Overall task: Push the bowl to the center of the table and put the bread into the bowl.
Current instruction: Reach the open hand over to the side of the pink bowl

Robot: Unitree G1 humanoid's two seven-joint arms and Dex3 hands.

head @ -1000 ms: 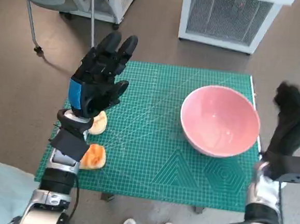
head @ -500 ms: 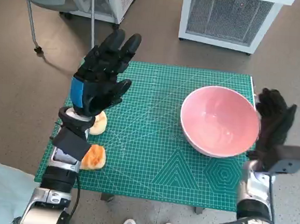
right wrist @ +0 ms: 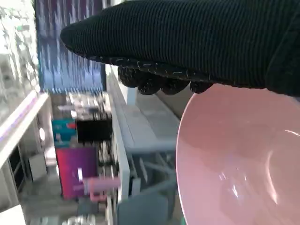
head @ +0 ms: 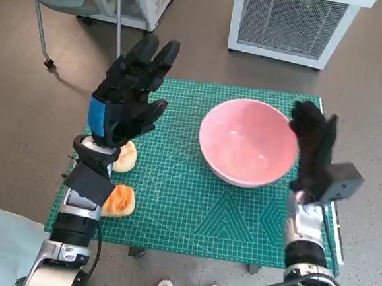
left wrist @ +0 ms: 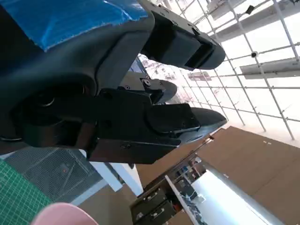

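Knitted right hand (head: 313,149) flat against the bowl (head: 246,151) rim, fingers together and extended, clamped on nothing. Bowl shifted inward from the mat's right edge over the last second, now just right of centre; push judged nearly complete. Pink, glossy, empty, upright. Left hand (head: 128,98) raised well clear, fingers apart, holding nothing. Two bread pieces (head: 119,200) below and behind that hand, near the mat (head: 192,216) edge, untouched, well apart from bowl.

Left hand (left wrist: 93,93) — fingers (left wrist: 187,117) outstretched
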